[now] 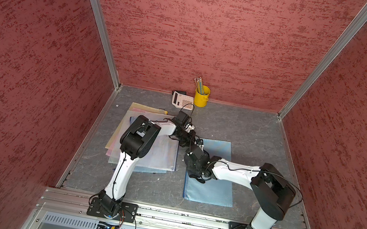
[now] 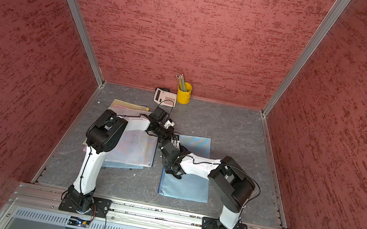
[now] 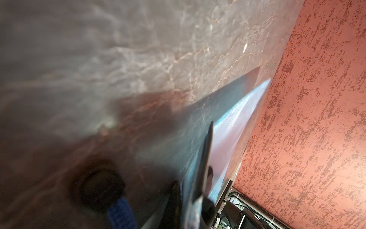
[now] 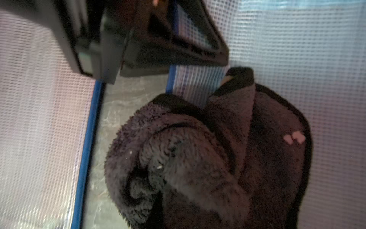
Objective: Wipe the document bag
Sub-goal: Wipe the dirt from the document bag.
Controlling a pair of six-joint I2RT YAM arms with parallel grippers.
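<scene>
– Right gripper (image 1: pixel 196 173) of mine is clamped shut on a dark fuzzy microfibre cloth (image 4: pixel 198 148). In the right wrist view its pile fills the lower middle of the frame and hides my fingers.

– What lies under it?

– The blue mesh plastic document bag (image 1: pixel 212 191), flat on the grey marbled table (image 1: pixel 263 134), lower centre-right in both top views. The cloth sits at the bag's left edge, partly over bare table.

– How would you wipe it well?

– I would press the cloth flat rather than bunched. Then I would draw overlapping strokes toward the right of the frame, away from the pinned corner. I judge that pulls the sheet taut instead of wrinkling it.

– Pinned by what?

– My left gripper (image 4: pixel 174 39), upper middle of the right wrist view. It is closed on the bag's blue-trimmed edge near its upper left corner, which looks raised a little off the table. The left wrist view is too blurred to add much.

– Anything to watch?

– My two wrists are close together, so I would make short strokes first. A stack of pale mesh folders (image 1: pixel 160 152) lies just beside the bag on the left, and a wide sweep could drag it. A white calculator (image 1: pixel 181 99) and a yellow pencil cup (image 1: pixel 201 96) stand at upper centre by the red wall, well apart from my work.
</scene>
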